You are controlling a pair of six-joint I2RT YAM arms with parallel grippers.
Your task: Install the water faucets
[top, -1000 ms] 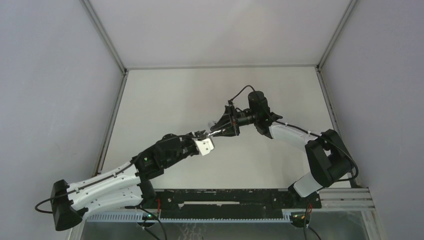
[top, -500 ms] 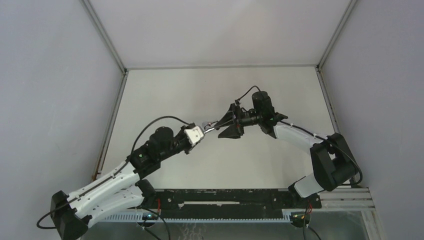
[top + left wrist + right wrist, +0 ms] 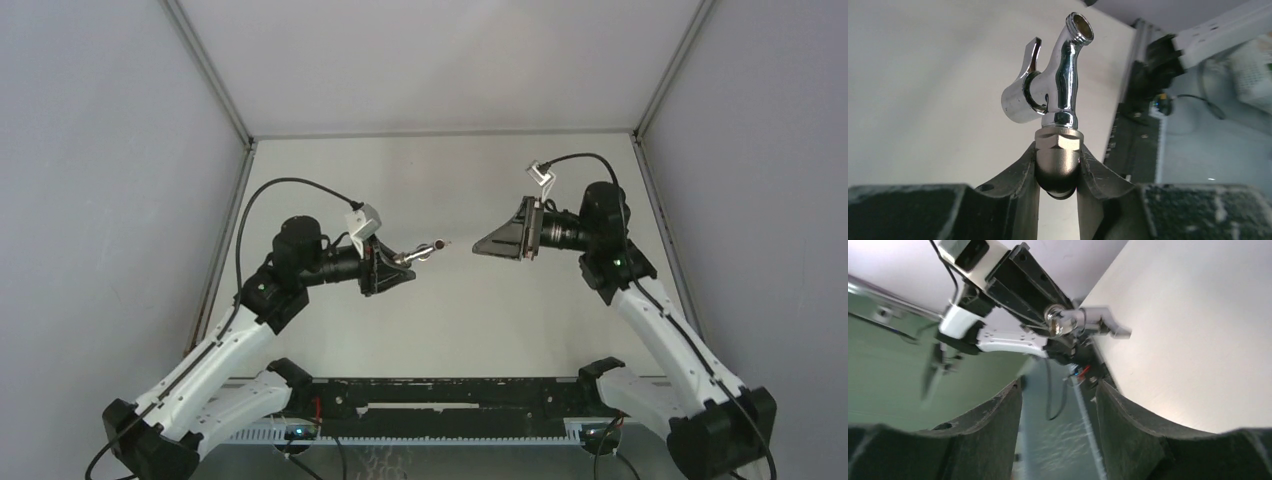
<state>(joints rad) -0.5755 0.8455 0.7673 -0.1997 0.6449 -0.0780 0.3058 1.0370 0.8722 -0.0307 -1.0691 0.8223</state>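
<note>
1. Chrome faucet [image 3: 1060, 95], clamped in the left gripper [image 3: 1058, 170], hangs above the table [image 3: 450, 320], midway between its left and right edges.
2. Right gripper [image 3: 1058, 405] gapes empty; align it squarely before twisting the faucet.

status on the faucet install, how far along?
Looks done: the faucet reads as one piece, bent spout and handle seated on its hex base. In hand: the left gripper clamps that base, faucet held above the table. The right gripper is open, empty and apart. Left: no mounting fixture is visible, so remaining steps are unclear.
</note>
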